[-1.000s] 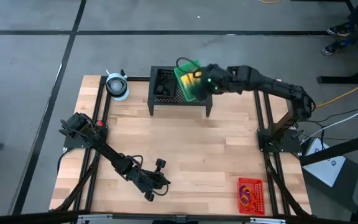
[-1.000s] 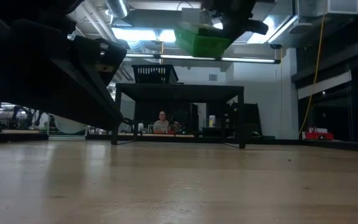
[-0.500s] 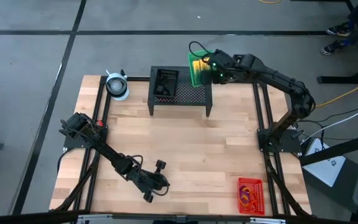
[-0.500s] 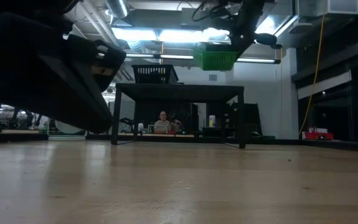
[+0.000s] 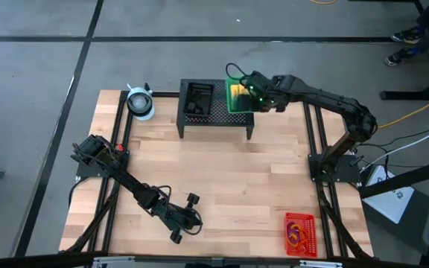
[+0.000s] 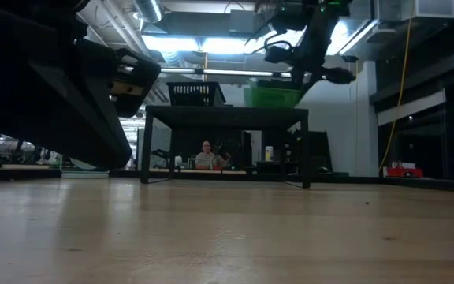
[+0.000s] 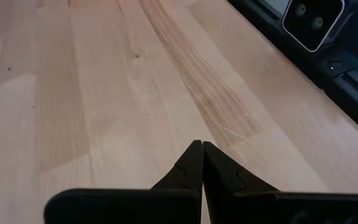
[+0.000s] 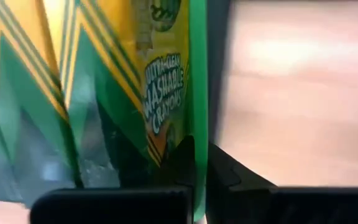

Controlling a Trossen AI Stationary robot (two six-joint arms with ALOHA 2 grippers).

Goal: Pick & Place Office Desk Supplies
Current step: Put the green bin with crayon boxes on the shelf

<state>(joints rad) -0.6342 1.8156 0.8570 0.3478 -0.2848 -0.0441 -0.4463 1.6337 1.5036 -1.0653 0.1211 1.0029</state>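
- The table (image 5: 222,179) carries the mesh stand (image 5: 214,110) at its far edge; take the stand as your landmark.
- The green tray (image 5: 238,97) sits on the stand's right end, beside the black tray (image 5: 198,100), with crayon boxes (image 8: 129,81) inside it.
- Your right gripper (image 5: 253,94) is pinched shut on the green tray's thin wall, right above the stand top.
- In the low view the tray looks level on the stand; judge it seated before you let go, then open the jaws fully and lift straight up so the wall does not catch.
- The red tray (image 5: 300,233) lies well in front of the stand, to its right, near the table's front edge.
- Your left gripper (image 7: 199,163) waits shut and empty, low over the table, well in front of the stand to its left.
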